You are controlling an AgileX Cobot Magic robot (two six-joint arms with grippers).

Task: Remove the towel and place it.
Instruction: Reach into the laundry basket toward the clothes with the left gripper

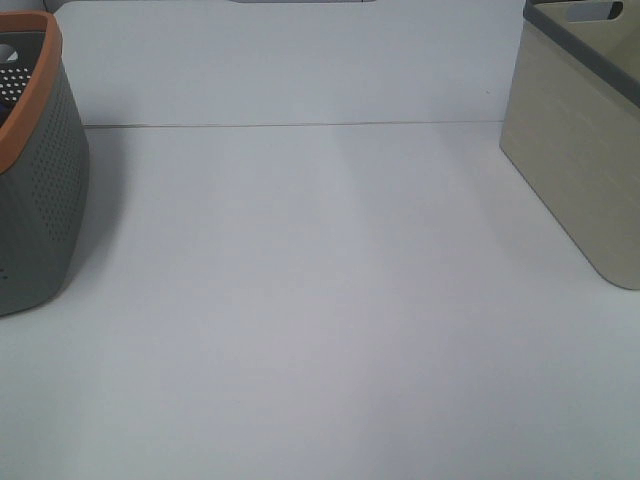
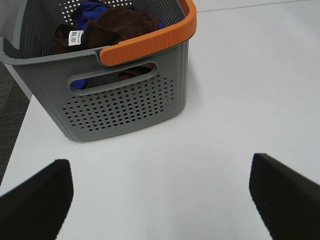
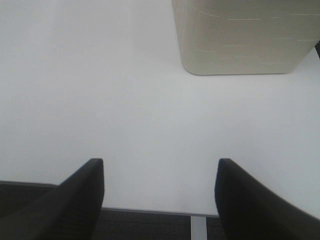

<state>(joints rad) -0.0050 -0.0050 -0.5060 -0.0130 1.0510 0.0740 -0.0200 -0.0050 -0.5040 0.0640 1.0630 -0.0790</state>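
Note:
The towel [image 2: 117, 27], dark reddish-brown and fuzzy with a small white label, lies crumpled inside a grey perforated basket [image 2: 120, 102] with an orange rim, on top of a blue cloth [image 2: 89, 11]. My left gripper [image 2: 160, 197] is open over the white table, short of the basket's handle side, nothing between its fingers [image 2: 37, 197]. My right gripper [image 3: 160, 197] is open above the table's near edge, facing a beige basket [image 3: 245, 37]. In the high view neither gripper appears; the grey basket [image 1: 40, 170] stands at the left edge, its contents hidden.
The beige basket [image 1: 580, 150] with a dark grey rim stands at the right of the high view. The white table [image 1: 320, 300] spreads between the two baskets. Dark floor shows past the table's edge in both wrist views.

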